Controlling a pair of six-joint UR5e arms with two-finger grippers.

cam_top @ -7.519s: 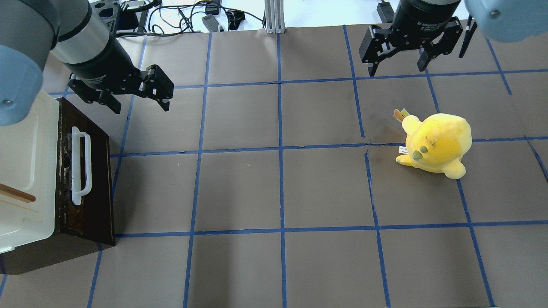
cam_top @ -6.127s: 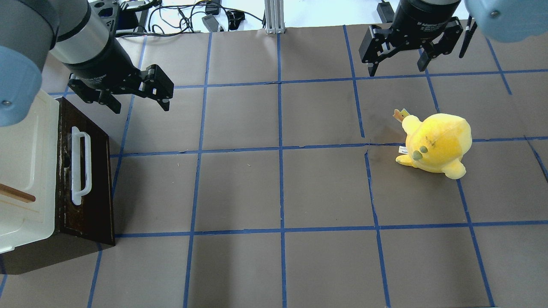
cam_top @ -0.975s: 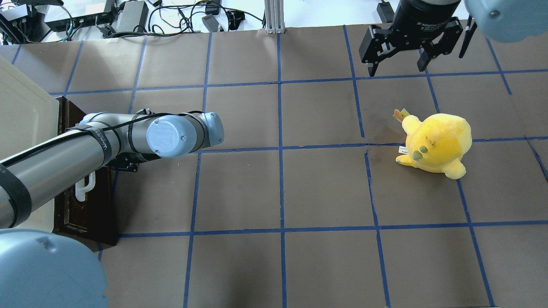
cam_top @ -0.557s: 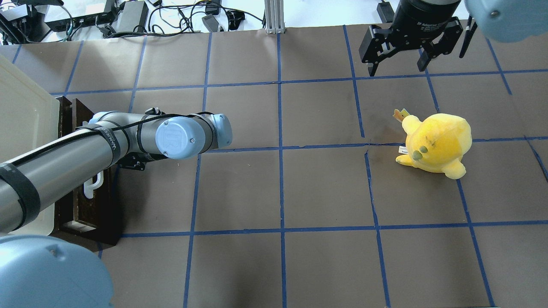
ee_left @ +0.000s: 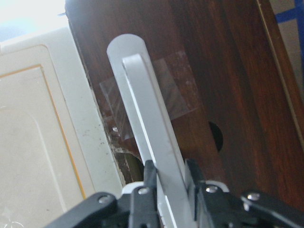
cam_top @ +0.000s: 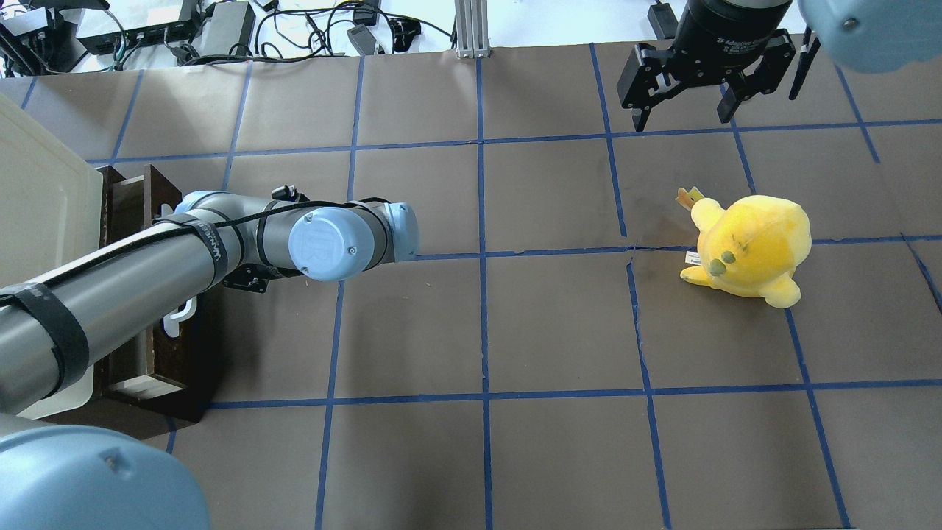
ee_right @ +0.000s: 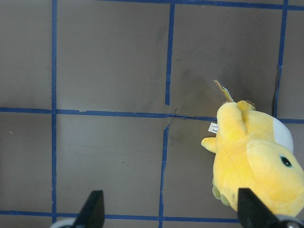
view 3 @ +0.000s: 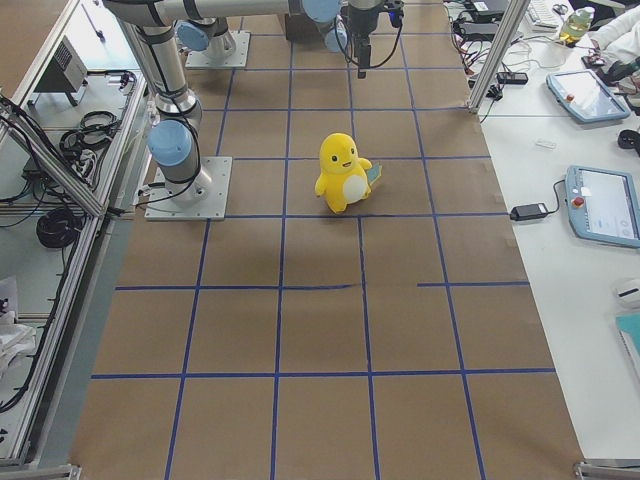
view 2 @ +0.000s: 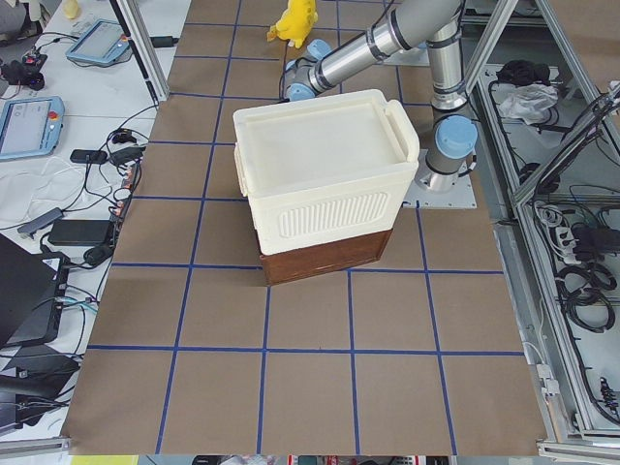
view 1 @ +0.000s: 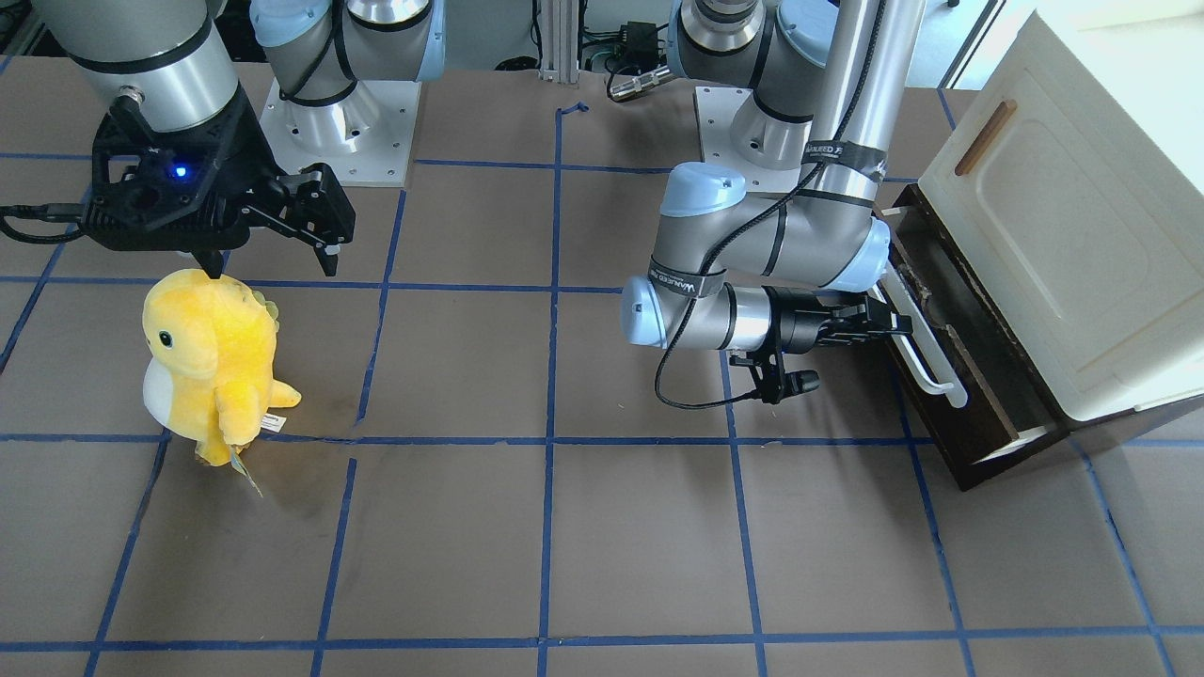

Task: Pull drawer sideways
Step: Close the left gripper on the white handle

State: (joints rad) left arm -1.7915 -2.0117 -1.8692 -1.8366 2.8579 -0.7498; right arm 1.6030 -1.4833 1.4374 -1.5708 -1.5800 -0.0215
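The drawer (view 1: 978, 423) has a dark brown front and a long white bar handle (view 1: 926, 355). It stands partly pulled out from under the cream-white cabinet (view 1: 1082, 235). My left gripper (view 1: 892, 324) is shut on the handle. In the left wrist view both fingers (ee_left: 192, 173) clamp the white bar (ee_left: 147, 137). In the overhead view the arm hides the gripper; the drawer front (cam_top: 184, 361) and one handle end (cam_top: 176, 320) show. My right gripper (cam_top: 684, 110) is open and empty, up at the far right.
A yellow plush toy (cam_top: 747, 246) stands on the brown paper below my right gripper; it also shows in the right wrist view (ee_right: 256, 161). The cabinet (cam_top: 37, 199) fills the left table edge. Blue tape lines cross the table.
My left arm came down from above the drawer's far end and closed on the handle. Over the last second it has moved right in the overhead view, and the drawer slid out with it.
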